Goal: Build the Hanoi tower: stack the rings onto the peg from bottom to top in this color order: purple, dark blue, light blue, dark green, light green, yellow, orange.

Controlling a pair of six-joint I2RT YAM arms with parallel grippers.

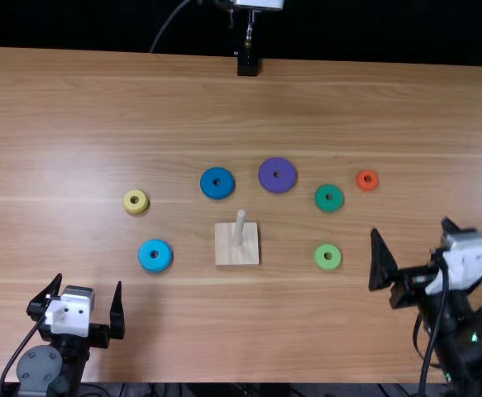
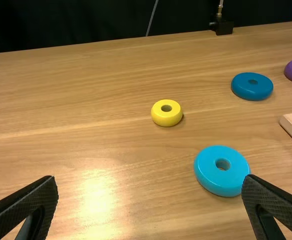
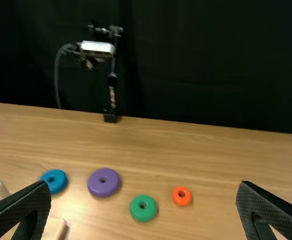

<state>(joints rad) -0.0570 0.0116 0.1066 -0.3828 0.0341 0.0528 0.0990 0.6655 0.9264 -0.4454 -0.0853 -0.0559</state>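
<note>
Seven rings [image 1: 288, 181] lay apart on the surface [image 1: 59, 107], around the block [image 1: 225, 248]: two left, two behind, three right. Peg [image 1: 239, 229] stood upright on the block.

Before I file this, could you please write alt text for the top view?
Seven rings of different colors lie beside and behind a bare peg on a wooden table; the left claw and right claw are open and empty.

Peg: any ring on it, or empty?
Empty. The peg stands bare on its base, and the purple ring lies flat on the table.
</note>
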